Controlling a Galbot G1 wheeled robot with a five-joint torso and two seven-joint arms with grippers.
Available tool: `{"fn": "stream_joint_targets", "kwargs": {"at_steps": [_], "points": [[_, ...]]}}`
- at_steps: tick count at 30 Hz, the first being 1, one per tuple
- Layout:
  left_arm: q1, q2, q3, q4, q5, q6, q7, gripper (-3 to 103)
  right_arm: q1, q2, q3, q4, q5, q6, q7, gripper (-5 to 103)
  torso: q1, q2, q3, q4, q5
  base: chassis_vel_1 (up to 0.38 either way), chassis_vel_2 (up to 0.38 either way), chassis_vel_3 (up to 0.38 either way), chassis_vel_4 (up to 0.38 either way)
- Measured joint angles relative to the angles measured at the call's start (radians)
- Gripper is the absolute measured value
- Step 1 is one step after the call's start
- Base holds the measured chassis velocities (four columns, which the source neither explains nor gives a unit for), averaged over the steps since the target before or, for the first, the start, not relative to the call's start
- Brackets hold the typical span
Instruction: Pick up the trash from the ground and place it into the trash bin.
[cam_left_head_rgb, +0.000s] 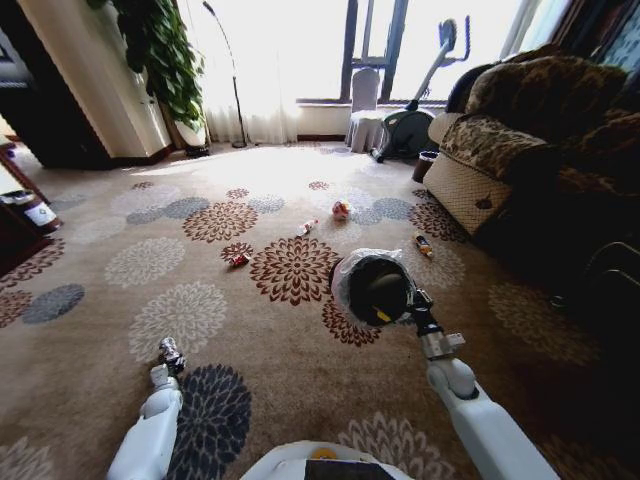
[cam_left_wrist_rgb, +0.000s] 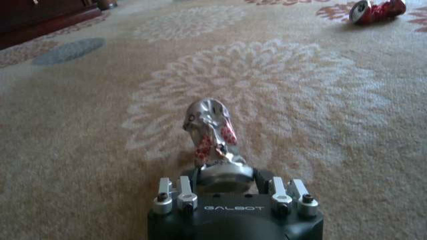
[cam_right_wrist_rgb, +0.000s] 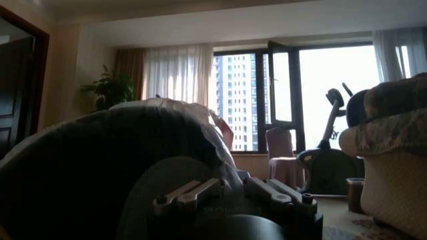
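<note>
The trash bin (cam_left_head_rgb: 372, 288), black with a bag (cam_left_head_rgb: 345, 272) around its rim, sits mid-frame, gripped at its rim by the right claw (cam_left_head_rgb: 405, 303). At lower left, the left claw (cam_left_wrist_rgb: 223, 175) is closing on a crushed silver can (cam_left_wrist_rgb: 212, 135). More trash (cam_left_head_rgb: 341, 210) lies on the carpet (cam_left_head_rgb: 250, 340) higher up.

Strong daylight is admitted through the windows (cam_left_head_rgb: 330, 45) far ahead of both grippers, and the panes and curtains are blown out to white in the head view. A pale glare is thrown across the carpet (cam_left_head_rgb: 270, 170) toward the arms, while the sofa (cam_left_head_rgb: 540, 140) beyond the right gripper (cam_left_head_rgb: 415, 310) is left in deep shadow. Straight lines are bowed at the head view's edges. In the right wrist view the trash bin (cam_right_wrist_rgb: 100, 165) against the gripper is rendered as a dark, backlit silhouette. A bright highlight is caught on the crushed silver can (cam_left_wrist_rgb: 210, 132) at the left gripper (cam_left_wrist_rgb: 230, 187).
</note>
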Motion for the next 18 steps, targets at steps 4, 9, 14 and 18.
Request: {"fn": "stream_joint_targets", "kwargs": {"at_steps": [4,9,14,18], "points": [[-0.008,-0.001,-0.009,0.016,-0.001,-0.006,0.002,62,-0.011,0.001,0.009,0.0,0.0,0.005,0.0,0,0.0,0.0,0.0,-0.0001,-0.0009,0.0,0.0,0.0,0.0],[0.003,-0.003,-0.016,-0.002,-0.015,-0.008,0.004,43,-0.015,0.0,0.015,0.0,0.002,0.007,0.0,0,0.0,0.0,0.0,0.0,-0.001,0.0,0.0,0.0,0.0],[0.014,-0.002,-0.022,-0.007,-0.022,-0.013,0.009,28,-0.019,0.004,0.016,0.0,0.002,0.011,0.0,0,0.0,0.0,0.0,0.0,-0.0008,0.0,0.0,0.0,0.0],[0.021,-0.002,-0.026,-0.015,-0.027,-0.016,0.01,19,-0.025,0.006,0.017,0.0,0.002,0.013,0.0,0,0.0,0.0,0.0,0.0,-0.0006,0.0,0.0,0.0,0.0]]}}
